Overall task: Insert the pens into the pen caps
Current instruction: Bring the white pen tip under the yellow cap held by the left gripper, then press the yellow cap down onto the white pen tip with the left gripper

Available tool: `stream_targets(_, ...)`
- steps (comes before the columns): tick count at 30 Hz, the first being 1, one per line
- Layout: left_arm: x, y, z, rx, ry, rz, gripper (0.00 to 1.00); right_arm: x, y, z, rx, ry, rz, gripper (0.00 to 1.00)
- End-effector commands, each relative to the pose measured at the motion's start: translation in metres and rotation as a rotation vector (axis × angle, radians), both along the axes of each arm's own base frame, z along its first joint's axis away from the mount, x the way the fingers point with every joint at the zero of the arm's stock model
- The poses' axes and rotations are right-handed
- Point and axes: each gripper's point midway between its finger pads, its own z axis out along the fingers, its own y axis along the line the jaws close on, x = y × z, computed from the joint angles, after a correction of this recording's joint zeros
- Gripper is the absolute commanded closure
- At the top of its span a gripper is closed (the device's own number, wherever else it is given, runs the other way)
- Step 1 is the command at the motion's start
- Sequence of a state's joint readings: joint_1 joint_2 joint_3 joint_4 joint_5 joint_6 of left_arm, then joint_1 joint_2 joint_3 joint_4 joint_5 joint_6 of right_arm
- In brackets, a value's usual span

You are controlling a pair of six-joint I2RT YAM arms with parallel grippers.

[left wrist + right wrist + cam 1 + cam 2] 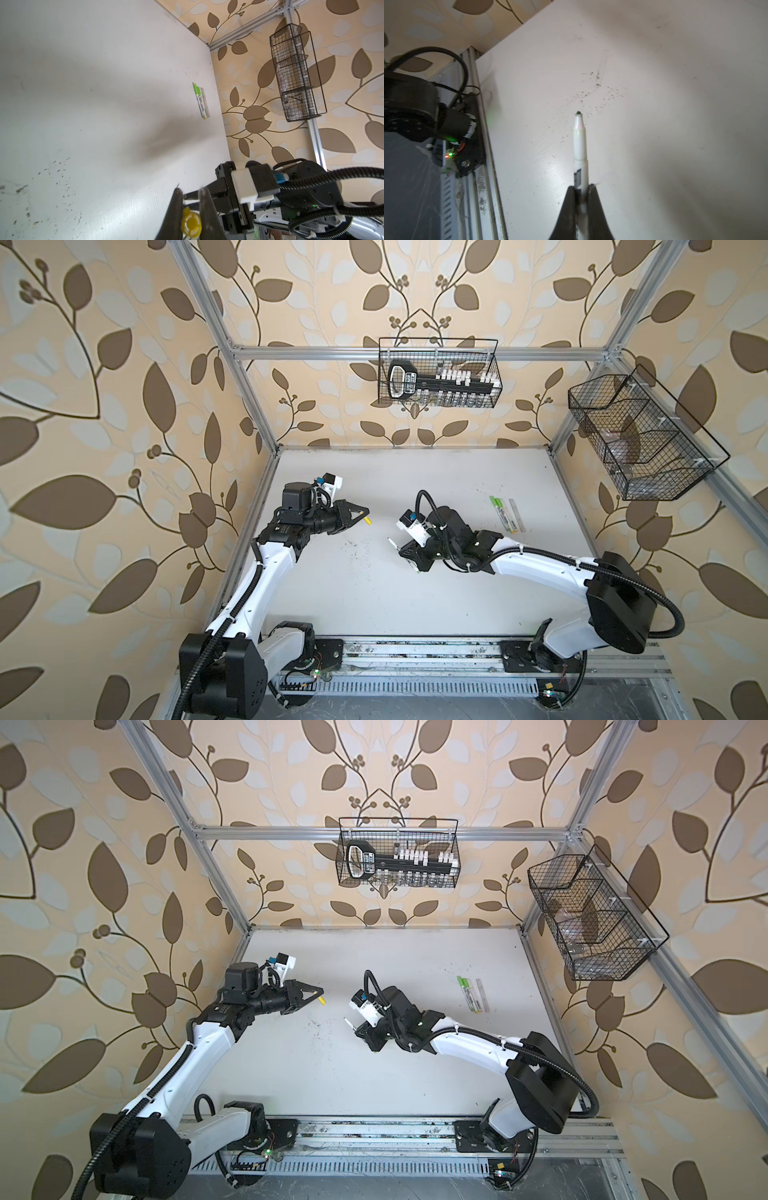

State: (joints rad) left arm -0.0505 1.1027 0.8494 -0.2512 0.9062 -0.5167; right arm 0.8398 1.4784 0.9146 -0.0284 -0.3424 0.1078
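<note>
My left gripper [362, 515] [190, 194] is shut on a yellow pen cap [367, 521] [191, 223], whose closed end faces the wrist camera. My right gripper [404, 552] [581, 187] is shut on a pale white pen [579, 145] [392, 544]. Its dark bare tip sticks out toward the left arm. In both top views the cap [321, 1001] and the pen's tip [346, 1022] are a short way apart above the middle of the table. Three more pens [505, 514] [200, 101] lie side by side at the far right with caps on, two green and one pale.
The white table [415, 605] has dark specks near its middle. A wire basket [438, 373] holding a black tool hangs on the back wall, and a second wire basket [640, 439] hangs on the right wall. The arms' rail [415, 655] runs along the front edge.
</note>
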Motion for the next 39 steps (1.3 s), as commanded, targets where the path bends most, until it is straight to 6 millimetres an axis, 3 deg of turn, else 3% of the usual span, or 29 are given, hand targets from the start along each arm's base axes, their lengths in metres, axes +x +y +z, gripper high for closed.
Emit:
stream_targets(1,-0.006,-0.008,0.038,-0.032,-0.137,-0.105,1.00,-0.008,0.016,0.033,0.140,-0.055,0.087,0.94)
stream_targets(8,-0.013,-0.014,0.044,-0.086,-0.154,-0.153,1.00,-0.016,0.026,0.052,0.222,-0.071,0.128,0.95)
stream_targets(15,-0.016,-0.017,0.044,-0.093,-0.156,-0.173,1.00,-0.008,0.024,0.062,0.266,-0.091,0.071,0.95)
stream_targets(39,-0.021,-0.027,0.041,-0.123,-0.138,-0.220,1.00,0.012,0.020,0.069,0.291,-0.119,-0.029,0.95)
